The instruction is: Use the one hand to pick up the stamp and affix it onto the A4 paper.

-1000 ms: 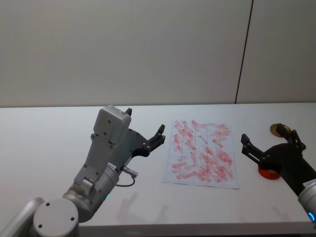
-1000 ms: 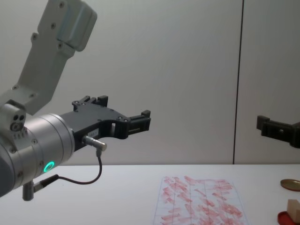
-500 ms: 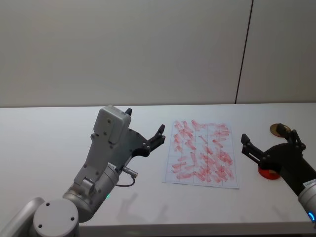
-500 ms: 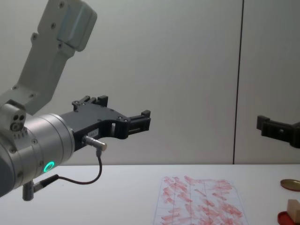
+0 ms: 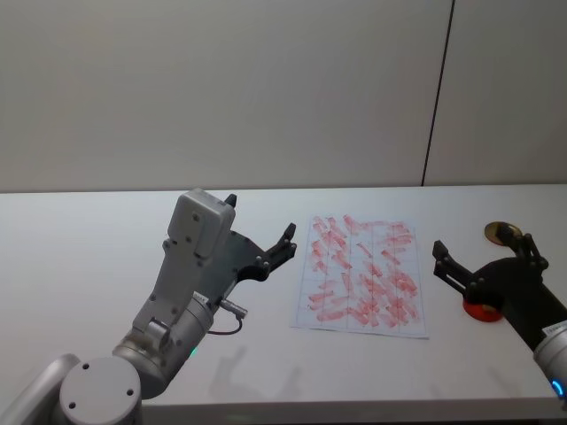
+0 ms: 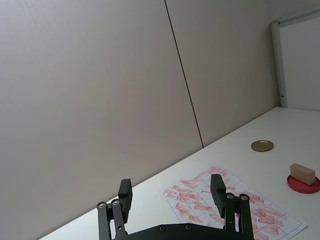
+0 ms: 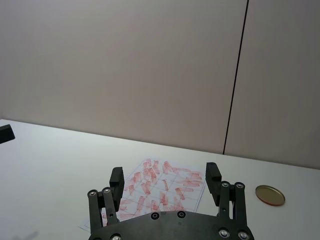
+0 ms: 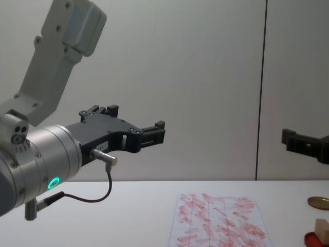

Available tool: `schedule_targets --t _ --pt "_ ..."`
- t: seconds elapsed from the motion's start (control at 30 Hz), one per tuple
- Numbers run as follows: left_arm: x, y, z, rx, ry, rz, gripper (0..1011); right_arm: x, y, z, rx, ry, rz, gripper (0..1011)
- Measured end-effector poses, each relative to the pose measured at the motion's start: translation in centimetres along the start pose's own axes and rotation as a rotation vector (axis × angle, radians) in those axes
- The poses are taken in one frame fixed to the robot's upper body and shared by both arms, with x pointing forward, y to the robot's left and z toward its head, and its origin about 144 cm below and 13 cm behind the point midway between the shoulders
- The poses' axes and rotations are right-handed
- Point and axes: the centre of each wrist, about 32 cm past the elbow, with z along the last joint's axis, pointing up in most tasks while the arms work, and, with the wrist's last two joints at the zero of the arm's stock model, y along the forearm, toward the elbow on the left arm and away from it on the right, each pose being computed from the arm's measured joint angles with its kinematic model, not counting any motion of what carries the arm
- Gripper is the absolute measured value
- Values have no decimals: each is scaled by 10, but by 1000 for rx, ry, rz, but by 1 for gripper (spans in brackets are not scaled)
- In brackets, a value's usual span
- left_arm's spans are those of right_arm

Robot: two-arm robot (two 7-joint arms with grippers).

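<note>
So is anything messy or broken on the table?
Only the A4 paper looks messy: its grid is crowded with smeared, crooked red stamp marks. Nothing looks spilled or broken. The stamp lies on the red dish, and the left gripper and right gripper are open, holding nothing.

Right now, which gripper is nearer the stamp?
Right. The right gripper is raised, open, by the stamp on the red dish, right of the paper. The left gripper is raised, open, on the paper's other side.
</note>
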Motion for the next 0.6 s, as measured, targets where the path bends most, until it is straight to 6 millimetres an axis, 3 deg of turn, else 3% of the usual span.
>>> schedule_targets --t 0.6 --pt "0 0 0 0 0 0 993 -7 25 -9 -144 39 -138 1001"
